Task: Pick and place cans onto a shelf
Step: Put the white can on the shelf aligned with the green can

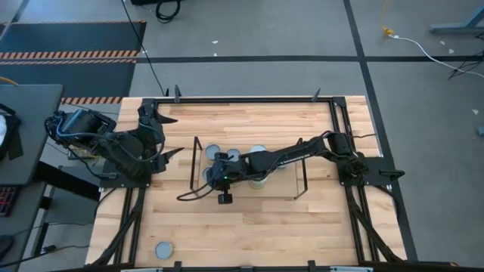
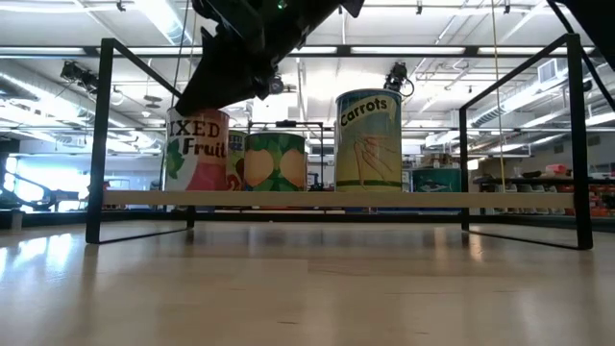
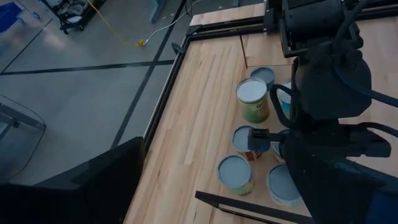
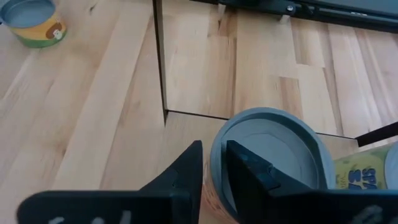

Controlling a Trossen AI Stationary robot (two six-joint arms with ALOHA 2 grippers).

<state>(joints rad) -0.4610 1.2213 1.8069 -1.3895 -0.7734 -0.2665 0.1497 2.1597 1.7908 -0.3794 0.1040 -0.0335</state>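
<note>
The shelf (image 1: 198,155) is a low rack of thin dark rods in the middle of the table. Several cans stand inside it, among them a carrots can (image 2: 369,139) and a green can (image 2: 274,161). My right gripper (image 1: 220,180) reaches in from the right and is slightly open at the mixed-fruit can (image 2: 197,149) at the rack's left end. A lone can (image 1: 162,249) stands near the table's near left corner. My left gripper (image 1: 168,136) is open and empty at the table's left side. My right gripper straddles the mixed-fruit can's top rim (image 4: 216,158). One finger (image 4: 186,168) is outside the wall and the other (image 4: 249,171) is over the recessed grey top. The fingers come from above, slanting. The can is upright, level with its neighbours.
The shelf's upright end frames (image 2: 101,144) and rods (image 4: 160,68) stand close around the gripper. The black outer table frame (image 1: 249,98) runs along the edges. Bare wood lies between the shelf and the table's near edge.
</note>
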